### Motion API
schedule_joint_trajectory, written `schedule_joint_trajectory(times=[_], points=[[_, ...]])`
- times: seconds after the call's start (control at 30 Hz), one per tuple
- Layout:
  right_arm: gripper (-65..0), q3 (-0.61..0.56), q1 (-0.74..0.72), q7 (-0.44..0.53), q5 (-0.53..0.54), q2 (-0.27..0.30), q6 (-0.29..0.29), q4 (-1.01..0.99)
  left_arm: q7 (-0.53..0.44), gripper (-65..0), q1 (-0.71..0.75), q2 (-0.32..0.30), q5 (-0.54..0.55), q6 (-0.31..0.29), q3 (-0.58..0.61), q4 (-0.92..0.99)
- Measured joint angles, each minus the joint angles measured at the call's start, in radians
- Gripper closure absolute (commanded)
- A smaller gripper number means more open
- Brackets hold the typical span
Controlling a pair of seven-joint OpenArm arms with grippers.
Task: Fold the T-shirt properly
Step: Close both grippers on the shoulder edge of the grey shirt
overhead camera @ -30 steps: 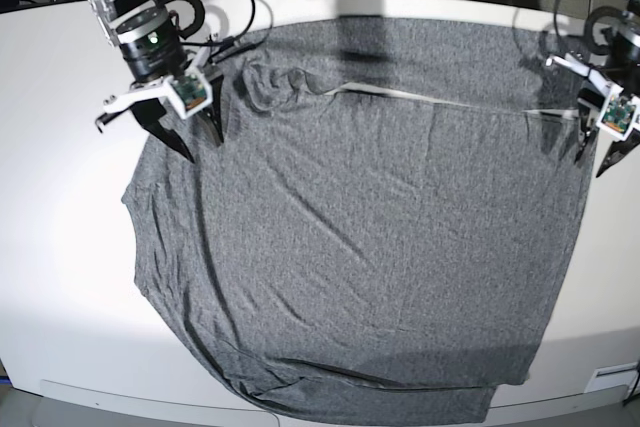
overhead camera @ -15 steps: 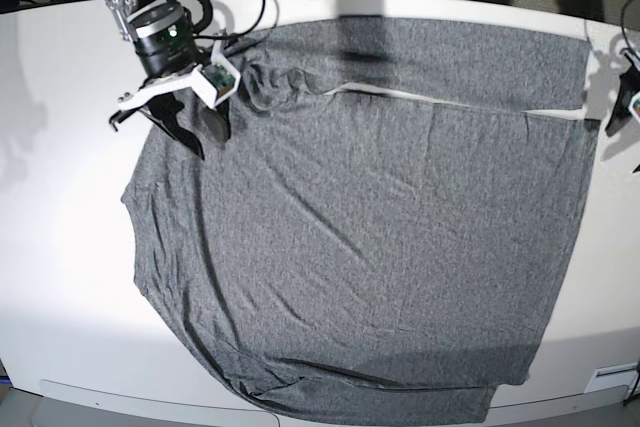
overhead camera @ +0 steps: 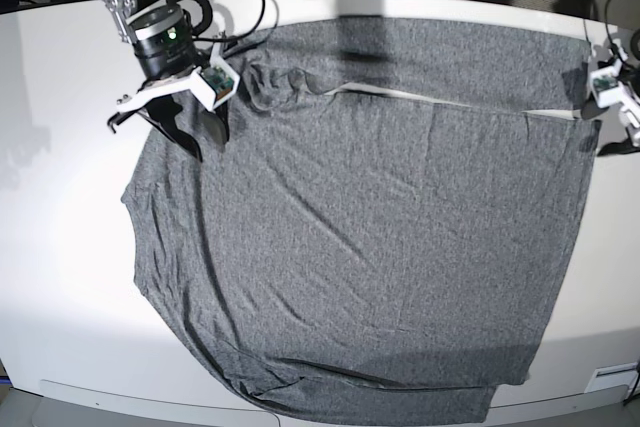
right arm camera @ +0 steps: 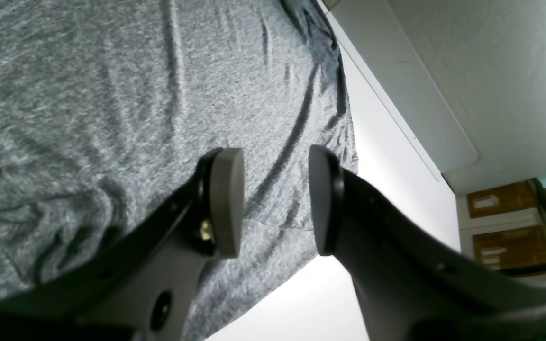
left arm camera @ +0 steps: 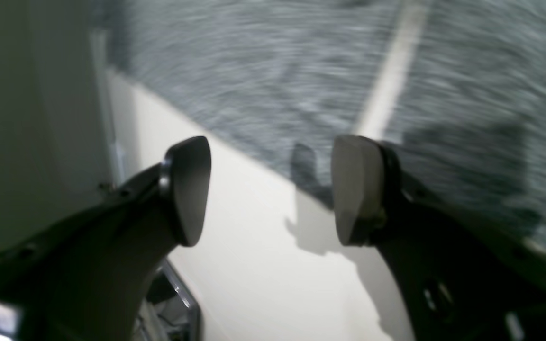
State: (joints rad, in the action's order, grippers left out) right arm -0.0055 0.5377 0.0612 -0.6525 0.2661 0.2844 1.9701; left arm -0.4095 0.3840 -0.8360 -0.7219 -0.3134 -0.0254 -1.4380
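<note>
Shirt flat on desk, both tools empty.
I see the shirt (overhead camera: 360,217) spread across the desk (overhead camera: 60,247); my left tool (left arm camera: 270,189) is spread at its edge, my right tool (right arm camera: 275,201) parted above it.

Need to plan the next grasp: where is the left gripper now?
In the base view the left gripper hovers open at the far right, beside the T-shirt's right edge.

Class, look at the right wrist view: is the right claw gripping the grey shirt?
No: the right claw is open above the shirt, with nothing between its pads.
</note>
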Motion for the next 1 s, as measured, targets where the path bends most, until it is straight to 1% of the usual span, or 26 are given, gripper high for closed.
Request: schedule_joint_trajectory(times=[0.03, 0.13, 0.33, 0.37, 0.43, 0.47, 0.53, 0.57, 0.7, 0.73, 0.77, 0.87, 0.9, 0.93, 1.0], points=[[-23.1, 0.000, 0.000, -0.002, 0.000, 0.000, 0.000, 0.000, 0.001, -38.6, -0.017, 0.002, -0.026, 0.021, 0.028, 0.018], [-23.2, 0.000, 0.005, -0.002, 0.000, -0.002, 0.001, 0.000, -0.007, -38.2, -0.077, 0.002, -0.087, 0.037, 0.072, 0.074], [-23.1, 0.000, 0.013, -0.002, 0.001, -0.014, 0.001, 0.000, -0.011, -38.2, -0.155, -0.010, -0.073, 0.055, 0.164, 0.224], [-23.1, 0.000, 0.011, -0.002, 0.001, -0.014, 0.000, 0.000, -0.010, -38.2, -0.172, -0.011, -0.101, 0.056, 0.185, 0.246], [-23.1, 0.001, 0.011, -0.003, 0.001, -0.012, 0.000, 0.000, -0.010, -38.2, -0.204, -0.012, -0.156, 0.071, 0.228, 0.277], [-23.1, 0.001, 0.011, -0.003, 0.001, -0.011, -0.001, 0.000, -0.011, -38.2, -0.215, -0.013, -0.166, 0.081, 0.248, 0.289], [-23.1, 0.001, 0.011, -0.003, 0.001, -0.012, 0.000, 0.000, -0.011, -38.2, -0.234, -0.014, -0.177, 0.136, 0.288, 0.309], [-23.1, 0.001, 0.011, -0.002, 0.001, -0.013, 0.001, 0.000, -0.010, -38.2, -0.244, -0.014, -0.176, 0.151, 0.304, 0.317], [-23.1, 0.001, 0.011, -0.003, 0.001, -0.013, 0.001, 0.000, -0.002, -37.7, -0.288, -0.009, -0.176, 0.153, 0.348, 0.325], [-23.1, 0.001, 0.011, -0.003, 0.001, -0.014, 0.001, 0.000, -0.003, -34.6, -0.291, -0.006, -0.176, 0.154, 0.348, 0.325], [-23.1, 0.001, 0.011, -0.003, 0.001, -0.014, 0.001, 0.000, -0.002, -28.8, -0.290, -0.006, -0.177, 0.153, 0.348, 0.326], [-23.1, 0.001, 0.011, -0.002, 0.001, -0.014, 0.000, 0.000, -0.002, -4.8, -0.286, -0.003, -0.185, 0.127, 0.354, 0.329], [-23.1, 0.001, 0.011, -0.003, 0.001, -0.014, 0.001, 0.000, 0.002, 0.0, -0.283, 0.000, -0.188, 0.127, 0.354, 0.331], [-23.1, 0.001, 0.011, -0.002, 0.007, -0.014, 0.001, 0.000, 0.005, 0.0, -0.281, 0.001, -0.187, 0.131, 0.354, 0.332], [-23.2, 0.001, 0.011, -0.037, 0.129, -0.014, 0.008, 0.000, 0.003, 0.0, -0.282, 0.000, -0.187, 0.129, 0.355, 0.331]])
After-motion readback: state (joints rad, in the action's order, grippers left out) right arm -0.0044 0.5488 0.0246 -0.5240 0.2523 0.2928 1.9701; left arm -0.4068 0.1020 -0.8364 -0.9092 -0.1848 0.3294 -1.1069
